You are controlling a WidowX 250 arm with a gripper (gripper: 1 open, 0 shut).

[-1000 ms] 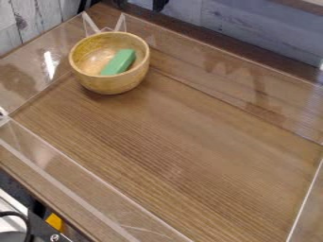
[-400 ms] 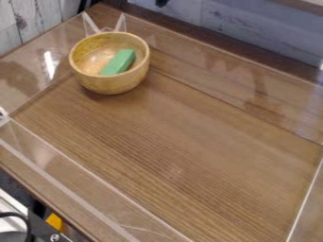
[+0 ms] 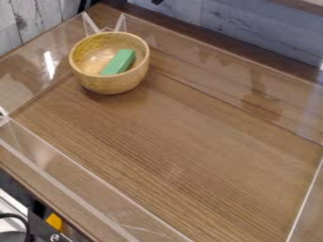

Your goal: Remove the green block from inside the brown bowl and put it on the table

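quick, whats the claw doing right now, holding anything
Claw: out of the picture, so no grip can be seen. The green block lies in the brown bowl, nothing touching it.

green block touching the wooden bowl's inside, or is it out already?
Touching. The camera view shows the small bright green rectangular block lying inside the round light-brown wooden bowl, resting on its pale interior and leaning toward the right wall. No claw is in view.

Green block (image 3: 120, 62) lying slanted inside brown bowl (image 3: 110, 83); bowl upright at table's (image 3: 190, 142) far-left corner
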